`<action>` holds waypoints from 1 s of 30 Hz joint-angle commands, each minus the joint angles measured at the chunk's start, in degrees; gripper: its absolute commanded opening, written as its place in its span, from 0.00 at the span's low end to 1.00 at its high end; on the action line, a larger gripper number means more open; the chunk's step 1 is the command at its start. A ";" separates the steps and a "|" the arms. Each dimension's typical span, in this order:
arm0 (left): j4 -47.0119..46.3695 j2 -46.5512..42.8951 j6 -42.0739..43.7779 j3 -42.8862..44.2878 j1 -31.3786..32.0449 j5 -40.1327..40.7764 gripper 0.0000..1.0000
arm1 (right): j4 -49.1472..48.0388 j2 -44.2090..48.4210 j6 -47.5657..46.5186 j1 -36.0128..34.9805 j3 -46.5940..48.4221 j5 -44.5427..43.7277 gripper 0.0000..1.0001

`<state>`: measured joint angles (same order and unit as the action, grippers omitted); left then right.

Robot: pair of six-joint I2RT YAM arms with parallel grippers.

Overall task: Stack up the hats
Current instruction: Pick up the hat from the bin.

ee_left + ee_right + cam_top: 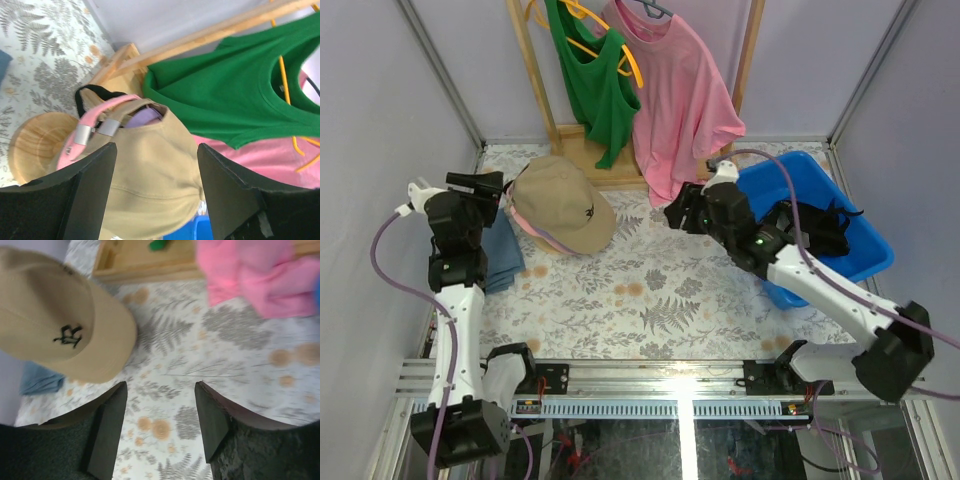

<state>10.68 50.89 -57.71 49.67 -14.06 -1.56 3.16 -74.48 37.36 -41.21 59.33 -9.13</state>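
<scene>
**Top view:** the tan cap [560, 205] crowns the stack at the left rear of the table [650, 300]. What seems a black cap [820, 228] lies in the blue bin [860, 255].

**Left wrist:** the left hand [156, 165], fingers apart, moves through the air beside the stack.

**Right wrist:** the right hand [161, 390], apart and empty, hangs over the table beside the stack.

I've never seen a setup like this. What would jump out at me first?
A tan cap sits at the far left of the table, with a pink cap and a lavender cap peeking out beneath it. Behind it, a pink T-shirt and a green tank top hang from a wooden rack, and a blue bin sits at the right.
</scene>
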 commanded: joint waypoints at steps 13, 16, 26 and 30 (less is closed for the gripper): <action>-0.84 9.40 15.96 14.90 21.97 -8.80 0.65 | 21.46 1.07 -6.19 19.36 2.69 -21.17 0.81; -0.83 10.30 17.77 16.13 24.77 -10.03 0.65 | 21.48 -2.94 -5.92 22.52 3.92 -19.19 0.81; -1.28 10.51 19.52 16.63 27.02 -12.52 0.65 | 21.53 -11.04 -5.62 26.60 5.93 -20.93 0.80; -1.79 10.47 19.81 16.18 27.15 -13.00 0.65 | 20.68 -14.82 -5.95 28.33 6.34 -19.26 0.79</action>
<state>10.74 61.69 -39.77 64.75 12.69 -12.51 24.80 -86.43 31.86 -14.55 63.18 -27.49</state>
